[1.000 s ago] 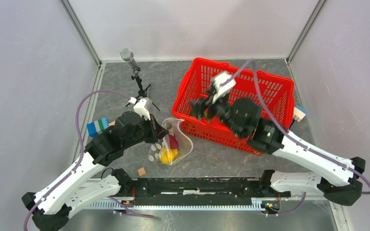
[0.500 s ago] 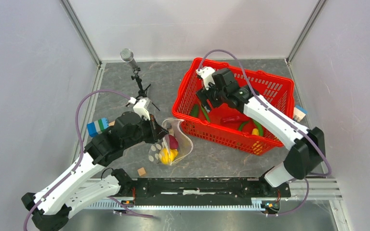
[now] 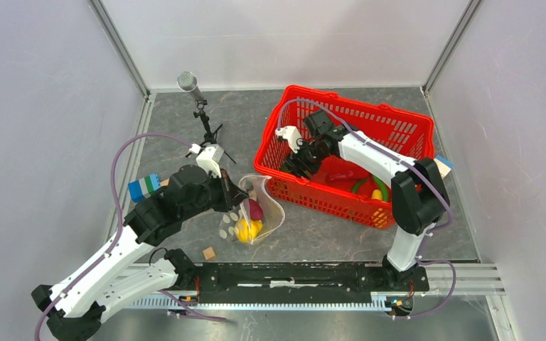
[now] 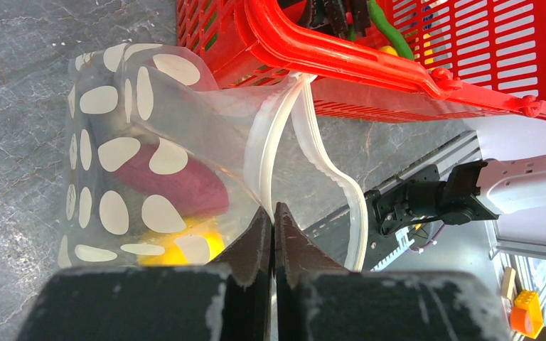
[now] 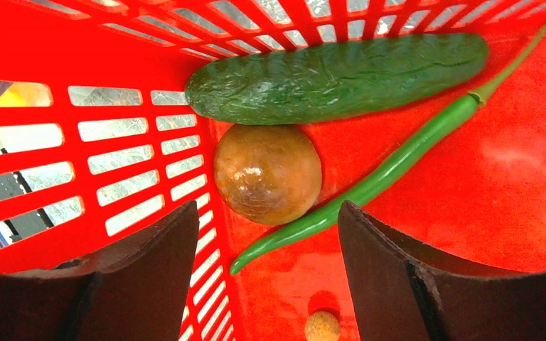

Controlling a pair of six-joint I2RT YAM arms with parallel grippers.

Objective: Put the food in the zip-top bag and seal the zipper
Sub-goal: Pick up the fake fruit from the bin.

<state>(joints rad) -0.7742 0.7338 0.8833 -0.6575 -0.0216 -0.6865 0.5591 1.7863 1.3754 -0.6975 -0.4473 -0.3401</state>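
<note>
Top external view: my left gripper pinches the edge of the zip-top bag, which lies on the grey worktop just beside the red mesh basket. A magenta aubergine and a yellow piece sit inside the bag. My right gripper is down inside the basket's left end. A microphone, blue-green blocks and a wooden cube stand apart on the left side. Left wrist view: my left fingers are clamped together on one strip of the white zipper. The other strip bows away, so the mouth gapes, and its far end meets the basket's side. The aubergine and yellow piece show through the dotted plastic. Right wrist view: my right jaws are spread wide and hold nothing, with a brown lump seen between them on the basket floor, close against the mesh wall. A fat green pod touches the lump's far side, a slim green pod lies against its right, and a small tan ball sits nearer me.
</note>
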